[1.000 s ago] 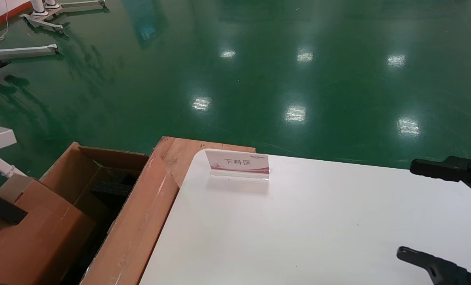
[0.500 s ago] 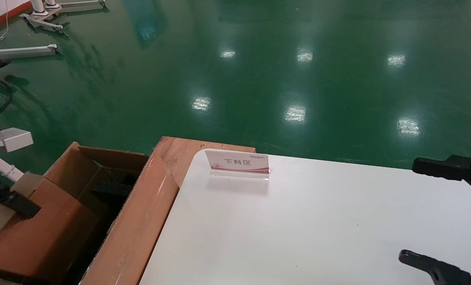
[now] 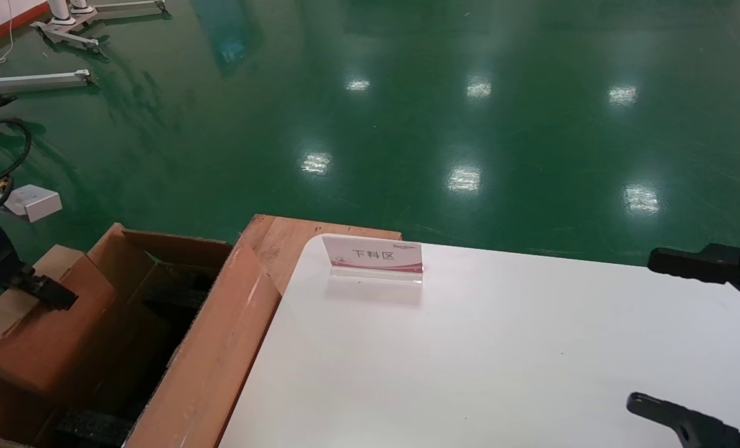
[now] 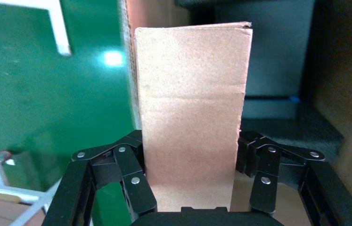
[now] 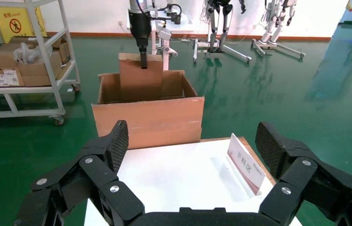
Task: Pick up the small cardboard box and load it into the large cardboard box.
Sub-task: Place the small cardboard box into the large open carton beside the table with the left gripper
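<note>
Left wrist view: left claw (image 4: 190,188) clamps small cardboard box (image 4: 192,122) over large cardboard box (image 3: 214,348).

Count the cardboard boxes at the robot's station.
2: the small box, held by the left gripper, hangs partly inside the large box beside the table. Others inside may be hidden.

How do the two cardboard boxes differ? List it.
1. The small cardboard box is closed; the large cardboard box stands open, flaps up.
2. The small one hangs gripped in the left hand, partly lowered into the large one, which rests beside the table.
Both are plain brown cardboard.
</note>
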`<action>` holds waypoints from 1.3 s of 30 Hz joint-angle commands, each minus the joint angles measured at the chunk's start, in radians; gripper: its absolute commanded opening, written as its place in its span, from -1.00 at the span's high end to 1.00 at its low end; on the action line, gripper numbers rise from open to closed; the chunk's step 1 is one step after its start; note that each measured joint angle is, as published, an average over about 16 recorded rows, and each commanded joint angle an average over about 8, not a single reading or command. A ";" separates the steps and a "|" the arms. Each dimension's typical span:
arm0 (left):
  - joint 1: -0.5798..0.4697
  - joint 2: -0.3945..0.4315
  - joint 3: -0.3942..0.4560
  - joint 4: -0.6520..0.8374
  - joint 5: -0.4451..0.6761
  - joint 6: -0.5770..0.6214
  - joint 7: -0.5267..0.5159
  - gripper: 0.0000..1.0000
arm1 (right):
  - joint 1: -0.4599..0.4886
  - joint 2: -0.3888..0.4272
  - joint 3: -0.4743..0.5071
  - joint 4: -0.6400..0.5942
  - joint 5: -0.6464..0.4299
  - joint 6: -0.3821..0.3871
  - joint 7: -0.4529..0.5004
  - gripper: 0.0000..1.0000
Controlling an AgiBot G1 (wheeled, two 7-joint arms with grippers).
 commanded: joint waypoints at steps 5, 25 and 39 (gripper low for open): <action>0.062 0.013 -0.016 0.060 -0.020 -0.063 0.025 1.00 | 0.000 0.000 0.000 0.000 0.000 0.000 0.000 -1.00; 0.194 0.028 -0.059 0.132 -0.086 -0.098 0.047 1.00 | 0.000 0.001 -0.001 0.000 0.001 0.001 -0.001 -1.00; 0.260 0.033 -0.071 0.154 -0.106 -0.129 0.049 -1.00 | 0.000 0.001 -0.002 0.000 0.001 0.001 -0.001 -1.00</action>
